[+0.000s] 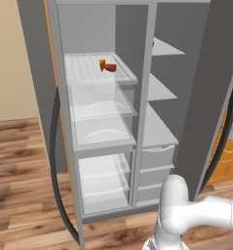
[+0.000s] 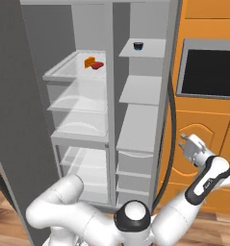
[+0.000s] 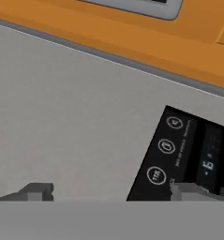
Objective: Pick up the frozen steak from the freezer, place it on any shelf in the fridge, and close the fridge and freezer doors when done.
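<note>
The frozen steak [image 1: 111, 67] [image 2: 98, 64] is a small red lump lying on the top clear shelf [image 1: 84, 68] [image 2: 70, 67] of the fridge [image 1: 101, 141], touching an orange wedge [image 1: 102, 64]. Beside the fridge, the freezer [image 1: 159, 127] [image 2: 140, 120] has grey shelves and white drawers. Both doors stand open: the fridge door [image 1: 35, 63] [image 2: 10, 105] and the freezer door [image 1: 210, 97] [image 2: 167, 86]. My gripper [image 2: 185, 145] [image 3: 113, 192] is open and empty. It sits just outside the freezer door, facing that door's grey outer face and a black control panel [image 3: 188, 150].
A small dark bowl [image 2: 138, 46] sits on the freezer's top grey shelf. Orange cabinets [image 2: 208, 125] with a dark oven window [image 2: 208, 72] stand right behind my hand. The freezer door's curved dark handle [image 2: 172, 139] runs close to my forearm.
</note>
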Available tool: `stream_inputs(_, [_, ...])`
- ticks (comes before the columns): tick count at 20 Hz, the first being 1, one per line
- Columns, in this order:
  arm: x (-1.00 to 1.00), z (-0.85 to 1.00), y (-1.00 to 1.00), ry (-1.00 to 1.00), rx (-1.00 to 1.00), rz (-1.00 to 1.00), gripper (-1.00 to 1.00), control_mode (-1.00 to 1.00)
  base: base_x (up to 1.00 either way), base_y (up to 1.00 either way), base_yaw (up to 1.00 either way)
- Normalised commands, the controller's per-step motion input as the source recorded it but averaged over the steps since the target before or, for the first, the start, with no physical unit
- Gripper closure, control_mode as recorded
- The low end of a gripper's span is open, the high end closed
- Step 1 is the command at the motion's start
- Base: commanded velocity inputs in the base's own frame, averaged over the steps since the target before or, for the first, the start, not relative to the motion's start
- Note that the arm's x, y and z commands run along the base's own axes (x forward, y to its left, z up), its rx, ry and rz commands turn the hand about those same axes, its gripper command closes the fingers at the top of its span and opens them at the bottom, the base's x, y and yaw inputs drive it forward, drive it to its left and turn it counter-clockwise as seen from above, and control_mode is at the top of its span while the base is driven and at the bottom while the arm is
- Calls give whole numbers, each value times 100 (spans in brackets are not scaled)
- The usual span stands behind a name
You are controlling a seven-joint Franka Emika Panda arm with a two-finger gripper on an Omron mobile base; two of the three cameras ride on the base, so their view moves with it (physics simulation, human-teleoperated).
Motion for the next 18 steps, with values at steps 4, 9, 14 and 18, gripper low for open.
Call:
stream_inputs(4, [29, -19, 32, 6, 0, 6, -100, -100, 0, 0, 0])
stream_inputs(9, [0, -2, 64, 2, 0, 0, -100, -100, 0, 0, 0])
stream_inputs(14, [0, 0, 74, 2, 0, 0, -100, -100, 0, 0, 0])
stream_inputs(18, [0, 0, 82, 3, 0, 0, -100, -100, 0, 0, 0])
